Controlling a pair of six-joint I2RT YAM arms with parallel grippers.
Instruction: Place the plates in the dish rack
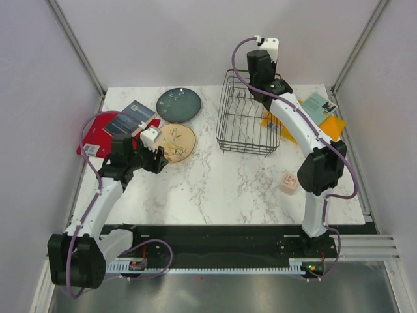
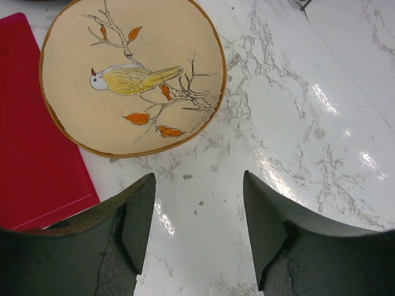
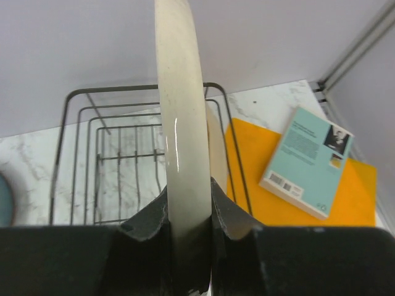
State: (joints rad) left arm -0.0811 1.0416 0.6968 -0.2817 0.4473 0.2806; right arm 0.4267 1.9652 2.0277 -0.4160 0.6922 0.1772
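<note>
My right gripper (image 3: 188, 197) is shut on the rim of a cream plate (image 3: 179, 105), held upright and edge-on above the black wire dish rack (image 3: 77, 154). The edge of another cream plate (image 3: 216, 145) stands just right of it, inside the rack. In the top view the right gripper (image 1: 264, 81) hangs over the rack's (image 1: 244, 124) far right side. My left gripper (image 2: 197, 185) is open and empty, low over the table just in front of a cream bird-and-branch plate (image 2: 133, 80), which also shows in the top view (image 1: 176, 141). A dark teal plate (image 1: 178, 104) lies behind it.
A red board (image 1: 98, 137) with a dark blue book (image 1: 130, 117) lies left of the plates; it also shows in the left wrist view (image 2: 31, 154). An orange board (image 3: 345, 197) with a teal book (image 3: 305, 160) lies right of the rack. A small pink cube (image 1: 288, 182) sits near the right arm.
</note>
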